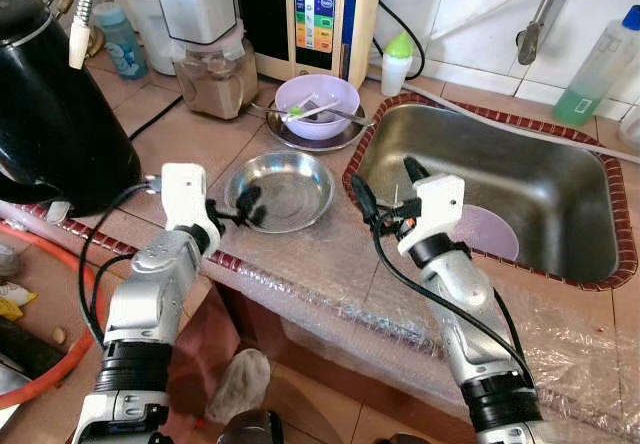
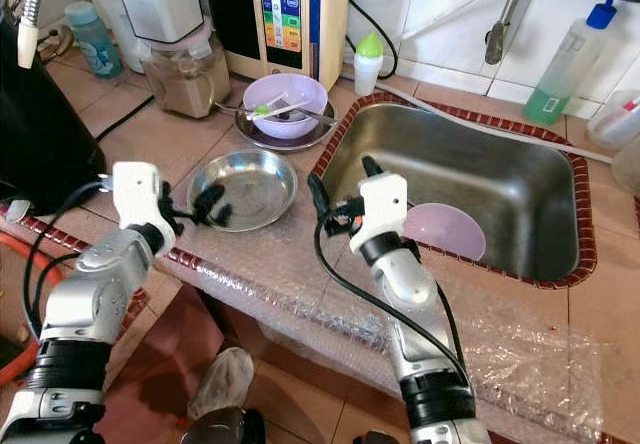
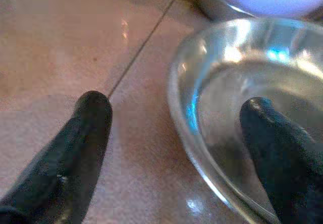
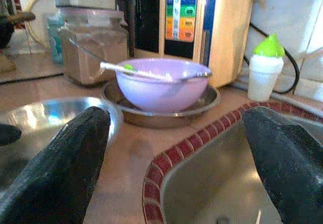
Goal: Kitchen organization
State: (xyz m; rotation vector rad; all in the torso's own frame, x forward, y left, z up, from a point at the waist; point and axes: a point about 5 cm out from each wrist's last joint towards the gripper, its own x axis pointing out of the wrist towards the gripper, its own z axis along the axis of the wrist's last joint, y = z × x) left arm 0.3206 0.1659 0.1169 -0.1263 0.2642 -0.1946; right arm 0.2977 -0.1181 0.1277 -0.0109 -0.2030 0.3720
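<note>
While the left gripper (image 1: 243,207) stood spread across the near rim of the steel plate (image 1: 290,186), one finger inside the dish and the other on the tile outside it, it looked set to pinch that rim and lift the plate, which lay near the bench's front edge, just beside the sink (image 1: 570,264). The right gripper (image 1: 385,192) hung over the sink's front corner with its fingers wide apart and holding nothing (probably waiting its turn), aimed toward the purple bowl (image 1: 318,100) that sat on a second plate (image 1: 345,139) farther back, a spoon (image 1: 325,111) resting in it. A purple lid (image 1: 495,232) lay in the sink. Behind stood a blender (image 1: 210,59), a small bottle (image 1: 397,64) and a black kettle (image 1: 55,114) at the left edge; none blocked the lift.
</note>
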